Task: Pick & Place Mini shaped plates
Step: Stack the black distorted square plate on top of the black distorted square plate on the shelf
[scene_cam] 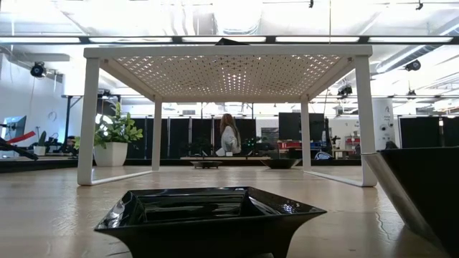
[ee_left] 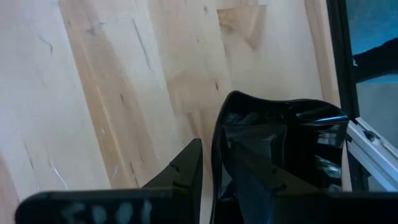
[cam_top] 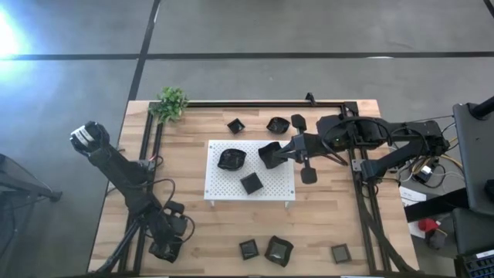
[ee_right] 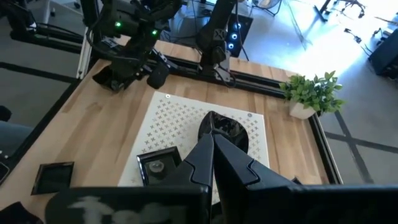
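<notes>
Mini shaped plates lie scattered across my wooden table [cam_top: 324, 224], three of them on the white perforated board [cam_top: 231, 181] at its centre: a wavy-edged dish [cam_top: 231, 158] on the board's left part, a small square dish [cam_top: 251, 183] nearer the front edge, and a third dish [cam_top: 269, 154] at the board's right side, below my right gripper [cam_top: 280, 154], whose fingers are closed on nothing. In the right wrist view the wavy-edged dish [ee_right: 227, 130] sits just past the pinched fingertips, on the board. Two more dishes [cam_top: 235, 125] [cam_top: 276, 124] rest on the wood behind the board, near the small green plant [cam_top: 170, 103] at the table's back left corner. Three others [cam_top: 248, 249] [cam_top: 279, 250] [cam_top: 340, 252] line the front edge. My left gripper [cam_top: 168, 245] waits at the front left corner, fingers parted and holding nothing. The low view shows a black dish [scene_cam: 208, 215] close up.
</notes>
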